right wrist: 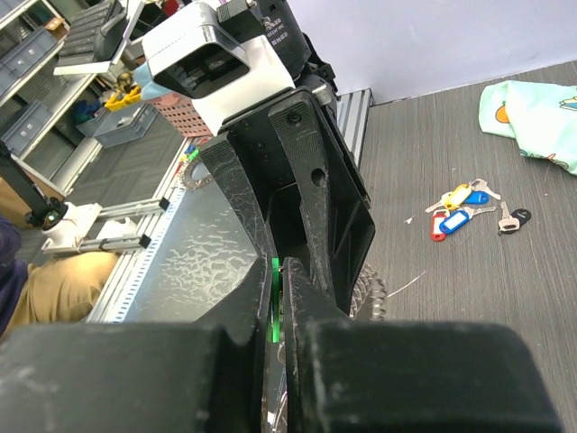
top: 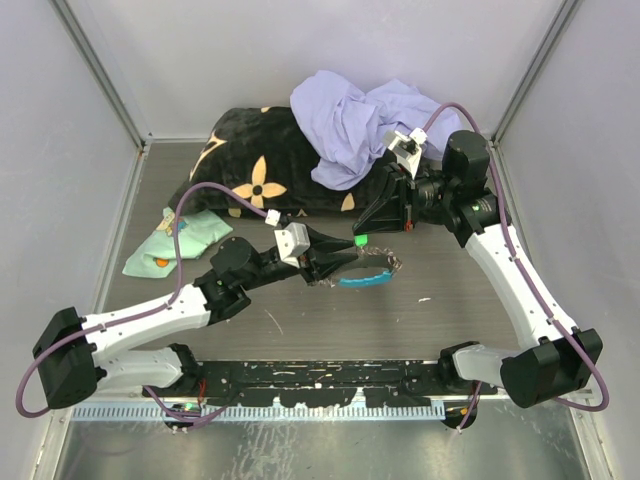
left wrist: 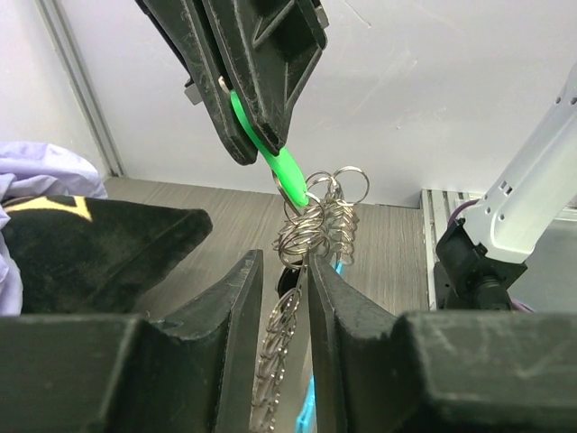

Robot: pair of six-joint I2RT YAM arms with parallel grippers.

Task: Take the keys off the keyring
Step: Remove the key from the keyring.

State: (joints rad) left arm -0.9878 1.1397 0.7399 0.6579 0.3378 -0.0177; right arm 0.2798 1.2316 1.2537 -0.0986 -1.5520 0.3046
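Behind keyring point(top: 365, 279): black blanket point(top: 250, 165), lavender cloth point(top: 355, 125) atop; mint cloth point(top: 185, 240) left.

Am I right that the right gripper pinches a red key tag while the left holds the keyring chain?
No: the left wrist view shows the key tag in the right gripper is green, not red; the left gripper does not hold the keyring chain.

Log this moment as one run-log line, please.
left gripper: part open around keyring | right gripper: pinching green-tagged key | loose keys: on table
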